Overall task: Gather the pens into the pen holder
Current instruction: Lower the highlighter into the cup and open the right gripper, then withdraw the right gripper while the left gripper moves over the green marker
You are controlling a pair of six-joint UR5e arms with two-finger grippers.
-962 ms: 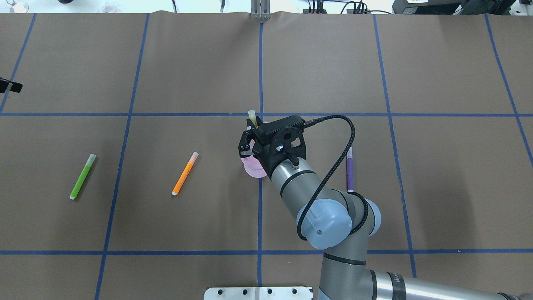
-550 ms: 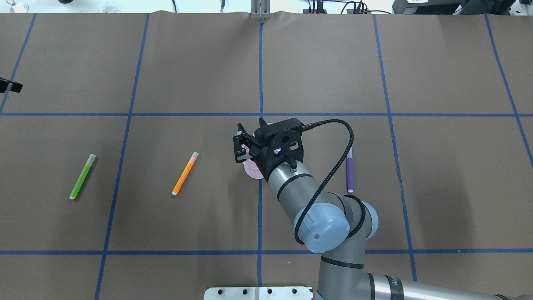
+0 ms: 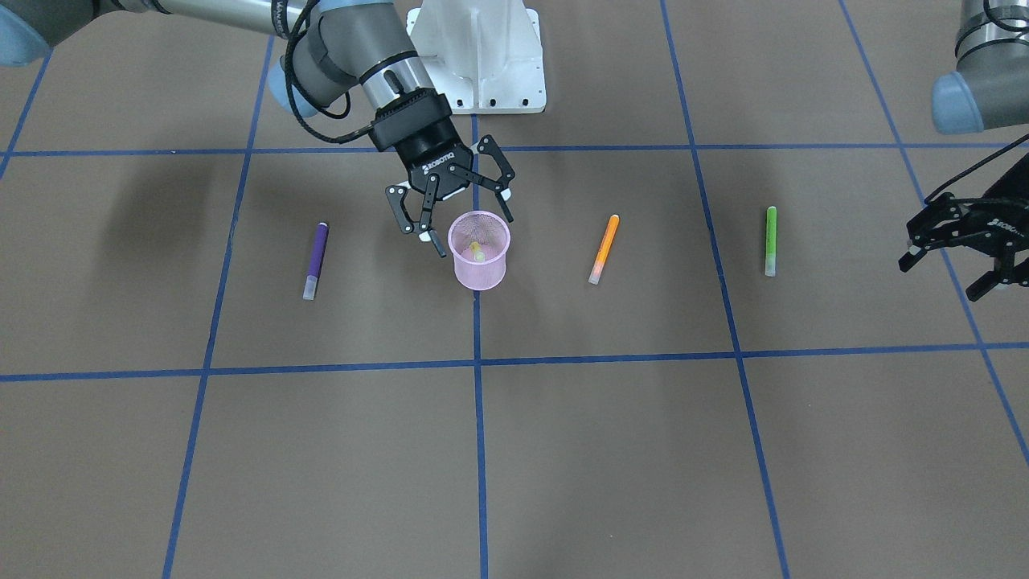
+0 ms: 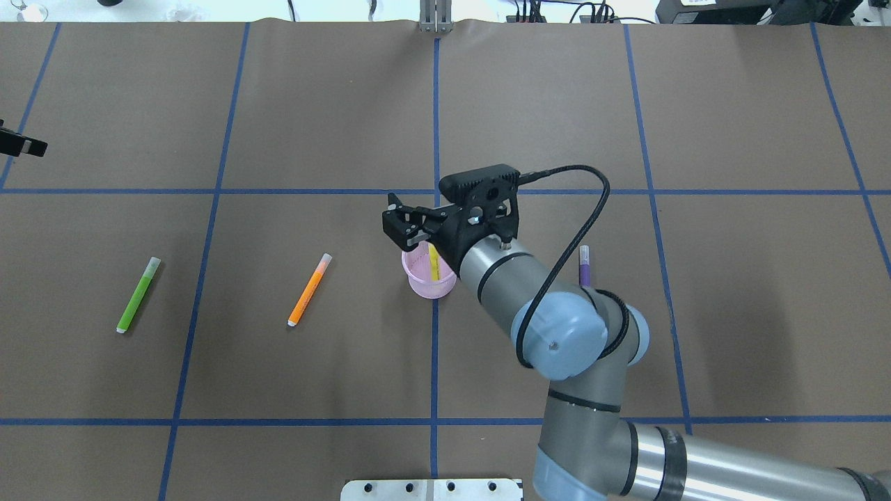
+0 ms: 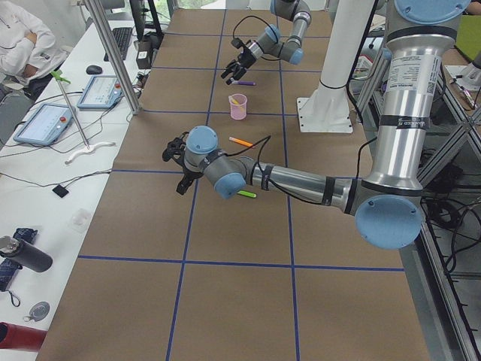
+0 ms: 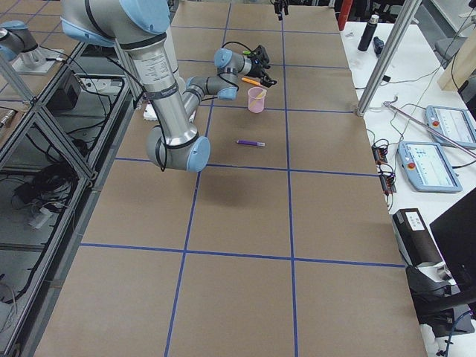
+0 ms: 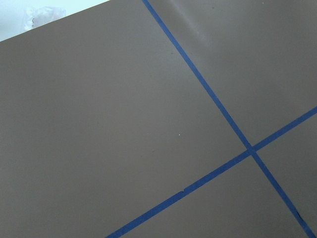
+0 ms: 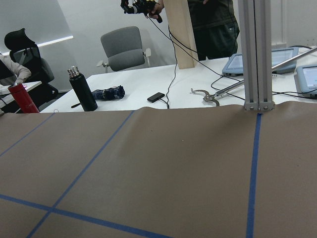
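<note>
Left end effector (image 3: 940,278) first: it hangs at the far left edge of the overhead view, mostly cut off there, while the front-facing camera shows its fingers spread wide with nothing between them. Next along the brown paper-covered tabletop (image 4: 313,104) with its blue tape grid lie the slim green pen (image 4: 138,295) with a pale translucent cap and, well apart from it, the slim orange pen (image 4: 310,290), both flat and untouched. At the centre stands the small pink wire-mesh pen holder (image 4: 418,282), upright, and this is where things have changed: a second ago my right end effector (image 4: 400,224) gripped a slim yellow pen (image 4: 434,263) above the cup; now its fingers are wide apart, empty, just beyond the rim, and that pen leans inside the holder. I judge one pen delivered and three left to collect. Farthest right lies the slim purple pen (image 4: 585,266), its lower end hidden behind my right elbow. Through the mesh I cannot make out how the yellow pen sits at the bottom, and neither wrist camera shows any pen.
</note>
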